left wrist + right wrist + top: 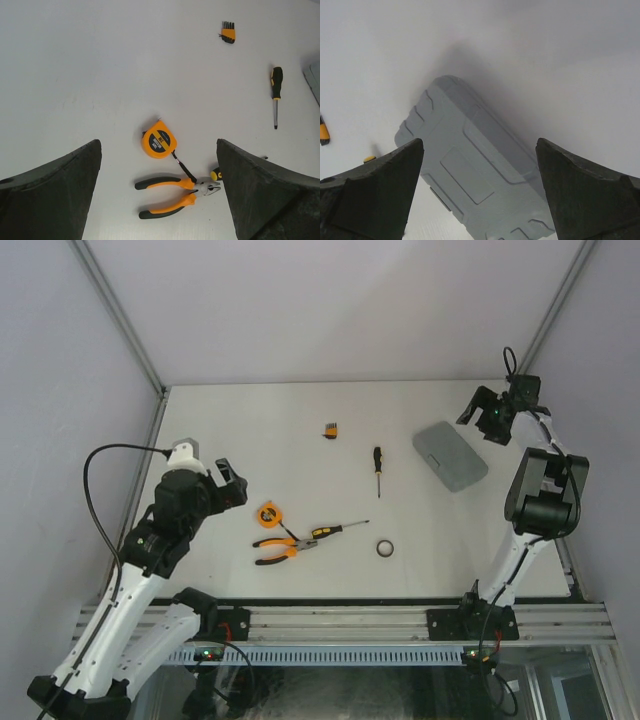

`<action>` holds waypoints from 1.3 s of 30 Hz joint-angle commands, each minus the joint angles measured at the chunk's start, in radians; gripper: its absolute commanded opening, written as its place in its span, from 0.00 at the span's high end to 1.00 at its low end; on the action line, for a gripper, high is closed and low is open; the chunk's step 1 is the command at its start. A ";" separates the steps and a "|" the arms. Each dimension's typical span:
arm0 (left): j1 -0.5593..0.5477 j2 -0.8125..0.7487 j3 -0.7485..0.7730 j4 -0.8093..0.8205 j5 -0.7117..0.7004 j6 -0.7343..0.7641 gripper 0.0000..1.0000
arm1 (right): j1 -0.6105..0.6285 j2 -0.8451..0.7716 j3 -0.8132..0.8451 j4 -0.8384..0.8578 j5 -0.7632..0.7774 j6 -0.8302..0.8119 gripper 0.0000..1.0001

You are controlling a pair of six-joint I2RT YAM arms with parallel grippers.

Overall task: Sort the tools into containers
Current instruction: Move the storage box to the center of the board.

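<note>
On the near side of the desk (250,430), we note the orange-handled pliers (283,549) and the small black ring (385,548), well apart. One screwdriver (335,530) lies just beside the pliers' nose, and the tape measure (268,514) sits just behind them. The left end effector (232,487) hangs over the desk left of the tape measure, spread wide and empty. Farther back lie the second screwdriver (377,465) and the orange-black block (331,429). At the far right, the grey case (449,455) lies closed, with the right end effector (487,418) above it, wide and holding nothing.

I count one grey plastic rounded case (450,455), two black-and-orange screwdrivers (377,468) (338,530), one orange-handled pliers (278,550), one round orange tape measure (268,514), one small black ring (385,548), and one tiny orange-black block (331,429).
</note>
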 commanded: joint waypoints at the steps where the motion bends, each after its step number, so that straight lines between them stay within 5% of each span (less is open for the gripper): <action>1: 0.010 -0.002 -0.004 0.033 0.021 0.010 0.00 | -0.012 0.035 0.045 -0.023 -0.078 -0.036 0.07; 18: 0.011 -0.008 -0.009 0.049 0.070 0.052 0.00 | 0.018 0.055 -0.063 -0.023 -0.086 -0.035 0.11; 39: 0.013 0.010 -0.008 0.044 0.027 0.034 0.00 | 0.349 -0.208 -0.467 0.086 0.130 -0.040 0.15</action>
